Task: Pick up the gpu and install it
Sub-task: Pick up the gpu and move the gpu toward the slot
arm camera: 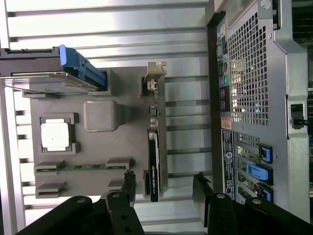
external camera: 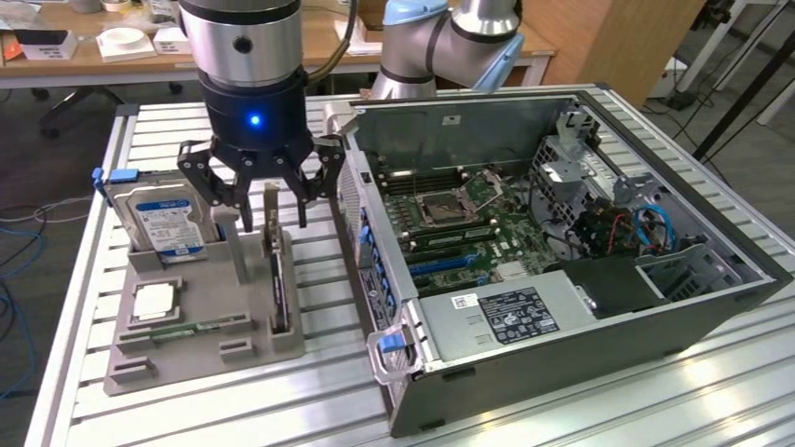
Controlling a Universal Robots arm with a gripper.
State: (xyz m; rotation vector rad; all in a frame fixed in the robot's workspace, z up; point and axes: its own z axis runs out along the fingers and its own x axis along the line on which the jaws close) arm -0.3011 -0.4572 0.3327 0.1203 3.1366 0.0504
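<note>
End effector (external camera: 271,216) spread wide, empty, hovering over gpu (external camera: 278,289) standing on edge in gray holder (external camera: 199,358).

Both views look down (sharing the tray (external camera: 186,358))

hard drive (arm camera: 44,82) cropped, power-supply label (external camera: 512,313) text unreadable
</note>
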